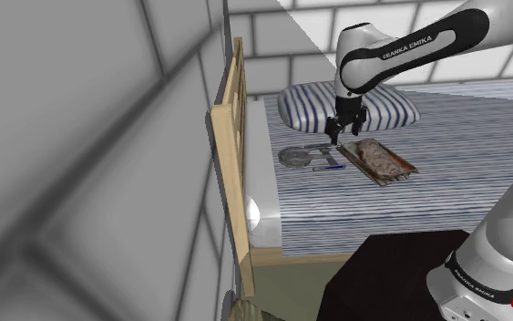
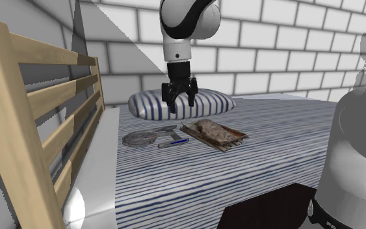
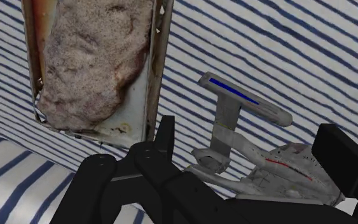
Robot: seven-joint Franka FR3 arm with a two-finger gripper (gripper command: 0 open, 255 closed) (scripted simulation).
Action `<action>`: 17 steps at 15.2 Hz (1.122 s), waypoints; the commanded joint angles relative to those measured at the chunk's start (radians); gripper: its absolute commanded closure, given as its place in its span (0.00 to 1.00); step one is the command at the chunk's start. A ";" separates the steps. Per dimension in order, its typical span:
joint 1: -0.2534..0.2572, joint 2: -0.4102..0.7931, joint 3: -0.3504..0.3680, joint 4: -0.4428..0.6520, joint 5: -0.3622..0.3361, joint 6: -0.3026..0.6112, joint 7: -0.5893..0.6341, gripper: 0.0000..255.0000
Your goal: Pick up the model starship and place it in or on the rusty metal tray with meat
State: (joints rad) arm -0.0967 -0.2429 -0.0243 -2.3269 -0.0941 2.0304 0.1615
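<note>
Wrist view: gripper spread wide, empty, hovering over starship. Starship lying on striped bed, just beside meat tray. Risk: off-centre pinch twists irregular hull loose; finger clips tray rim.

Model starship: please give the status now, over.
Fingers open, empty, above the model starship. It lies on the striped bed beside the rusty tray with meat, not lifted. Pillow behind, not in the path.
</note>
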 commanded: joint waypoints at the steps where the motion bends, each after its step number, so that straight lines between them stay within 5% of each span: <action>1: -0.006 0.071 -0.006 0.035 0.005 0.049 0.016 0.00; 9: -0.033 0.351 -0.034 0.216 0.041 0.194 0.048 0.00; 17: -0.036 0.409 -0.035 0.179 0.042 0.289 0.048 0.00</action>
State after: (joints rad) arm -0.1318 0.1594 -0.0592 -2.1456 -0.0527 2.3098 0.2099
